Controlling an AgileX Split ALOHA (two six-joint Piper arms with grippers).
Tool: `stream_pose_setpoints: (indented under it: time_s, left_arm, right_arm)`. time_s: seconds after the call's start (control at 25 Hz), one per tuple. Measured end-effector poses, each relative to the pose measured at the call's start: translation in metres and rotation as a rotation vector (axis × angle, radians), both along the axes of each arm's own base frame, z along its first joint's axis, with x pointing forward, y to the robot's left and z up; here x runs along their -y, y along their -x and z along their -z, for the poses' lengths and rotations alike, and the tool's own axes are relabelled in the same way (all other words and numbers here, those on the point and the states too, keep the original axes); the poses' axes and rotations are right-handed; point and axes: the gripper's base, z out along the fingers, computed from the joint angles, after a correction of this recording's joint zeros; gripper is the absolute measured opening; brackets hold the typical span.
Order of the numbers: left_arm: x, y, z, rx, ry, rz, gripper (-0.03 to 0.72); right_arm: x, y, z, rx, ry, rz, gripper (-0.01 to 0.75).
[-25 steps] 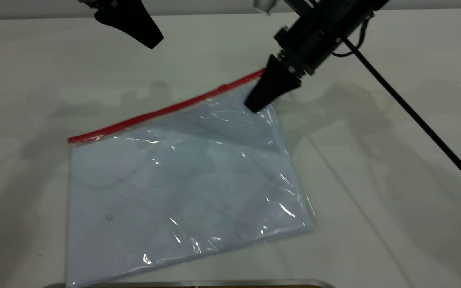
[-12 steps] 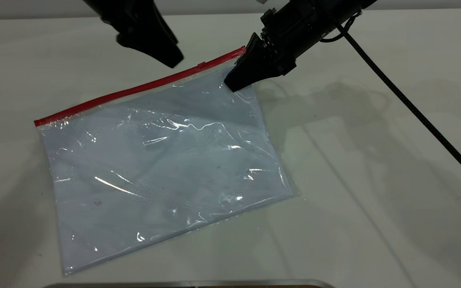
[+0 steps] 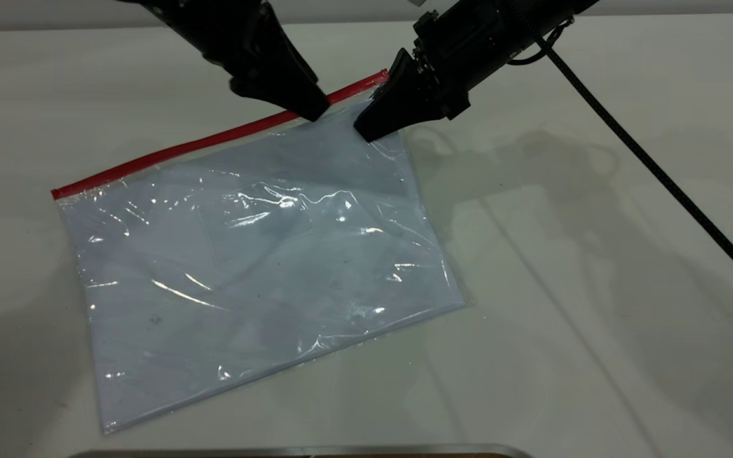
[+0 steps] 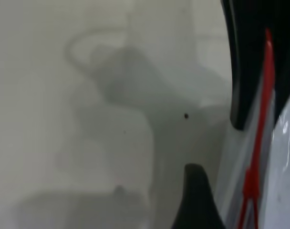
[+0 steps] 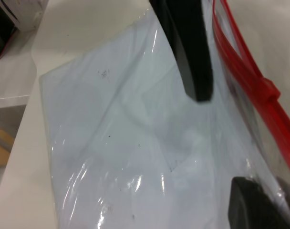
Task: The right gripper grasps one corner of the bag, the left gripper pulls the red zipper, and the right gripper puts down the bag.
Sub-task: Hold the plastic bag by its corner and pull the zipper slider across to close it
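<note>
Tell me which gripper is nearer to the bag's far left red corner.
Left. The left gripper is at the zipper, partway along; the right gripper holds the bag near the opposite corner.

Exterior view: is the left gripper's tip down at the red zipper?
Yes, the left gripper has its tip at the red zipper.

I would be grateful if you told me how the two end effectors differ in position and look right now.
The right end effector is clamped on the bag at its red-strip corner, while the left end effector sits at the red zipper farther along, its grip unclear. The right one trails a black cable; the left shows none. Both are black, tapered, and at the bag's red edge.
</note>
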Motion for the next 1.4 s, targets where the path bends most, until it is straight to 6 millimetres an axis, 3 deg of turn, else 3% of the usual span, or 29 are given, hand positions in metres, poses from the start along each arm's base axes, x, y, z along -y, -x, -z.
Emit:
stream_pose_setpoints:
  time_s: [0.24, 0.36, 0.52, 0.76, 0.88, 1.4]
  left_arm:
    - [0.003, 0.000, 0.006, -0.011, 0.010, -0.014, 0.584]
    - [0.004, 0.000, 0.006, -0.012, 0.014, -0.020, 0.545]
    - [0.005, -0.001, 0.006, -0.014, 0.023, -0.028, 0.412]
    - [0.005, -0.001, 0.007, -0.014, 0.023, -0.028, 0.149]
    - [0.005, -0.001, 0.007, -0.013, 0.023, -0.026, 0.066]
    - [0.004, -0.001, 0.007, 0.018, -0.010, 0.016, 0.053]
  right_arm:
    - [0.000, 0.000, 0.000, 0.001, -0.001, 0.000, 0.032]
    - [0.000, 0.000, 0.000, 0.001, -0.001, 0.000, 0.032]
    - [0.000, 0.000, 0.000, 0.001, -0.001, 0.000, 0.032]
    - [0.000, 0.000, 0.000, 0.001, -0.001, 0.000, 0.032]
    - [0.000, 0.000, 0.000, 0.001, -0.001, 0.000, 0.032]
    - [0.010, -0.004, -0.001, -0.097, 0.004, 0.084, 0.033]
